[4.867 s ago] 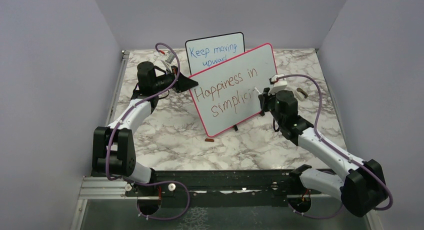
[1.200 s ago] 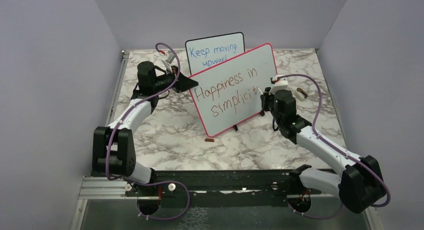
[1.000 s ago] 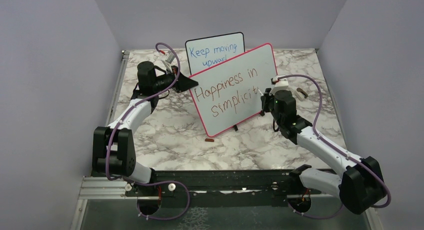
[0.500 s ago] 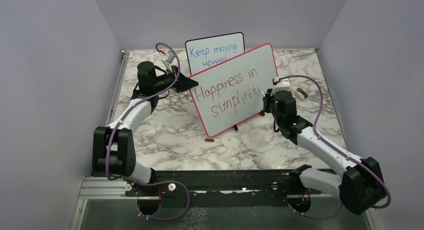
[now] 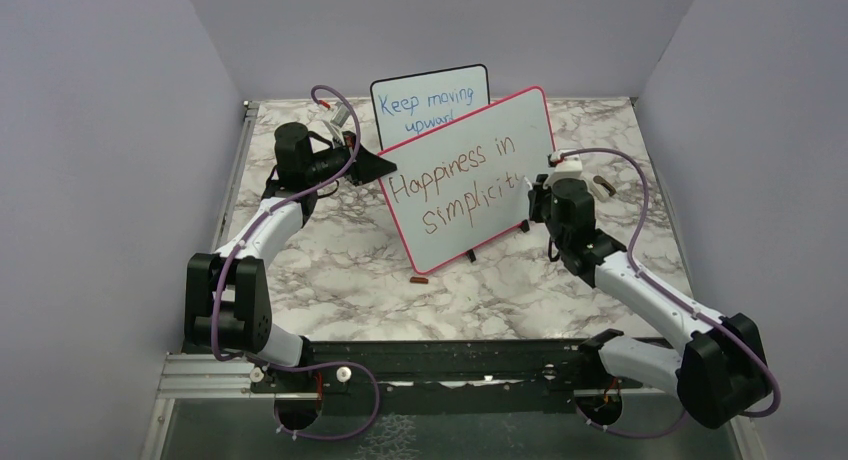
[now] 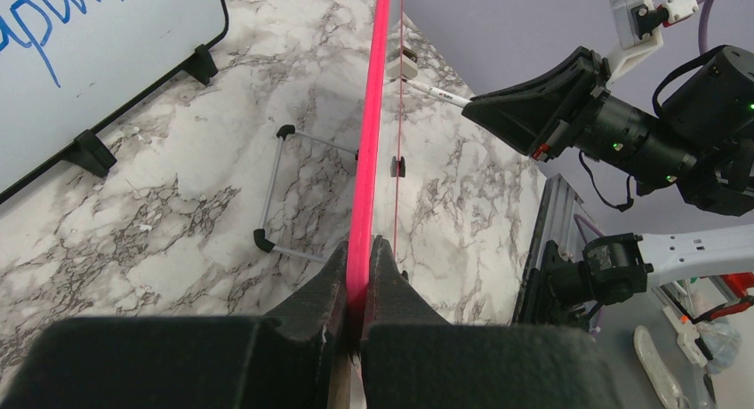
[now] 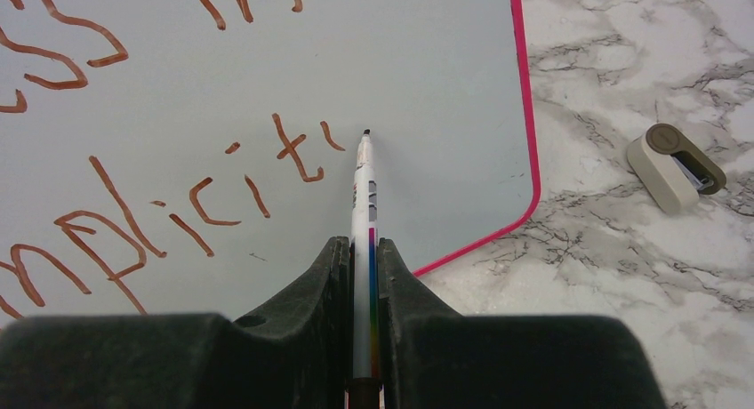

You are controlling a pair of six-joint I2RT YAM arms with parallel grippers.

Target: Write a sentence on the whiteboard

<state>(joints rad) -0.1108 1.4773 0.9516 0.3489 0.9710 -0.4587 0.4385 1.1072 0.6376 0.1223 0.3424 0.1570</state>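
The whiteboard (image 5: 520, 120), white with a pink-red frame, stands tilted at mid table. My left gripper (image 5: 374, 165) is shut on its left edge, and in the left wrist view the pink frame (image 6: 372, 116) runs straight out from between the closed fingers (image 6: 333, 271). The sentence (image 5: 455, 170) is brownish-red and reads "Happiness in" over "simplicit", with one short stroke (image 7: 331, 135) after the t. My right gripper (image 7: 360, 244) is shut on a white marker (image 7: 363, 196). The marker's dark tip (image 7: 365, 132) is at the board, just right of that stroke.
A smaller black-framed board (image 5: 430, 100) with blue writing stands behind the whiteboard. A small beige object (image 7: 676, 164) lies on the marble right of the board. A small reddish cap (image 5: 419, 278) lies in front of it. A wire stand (image 6: 284, 191) sits behind the board.
The right gripper has shifted slightly right and up with the marker. The letter t and a short stroke after it have been added. The left arm has not moved.
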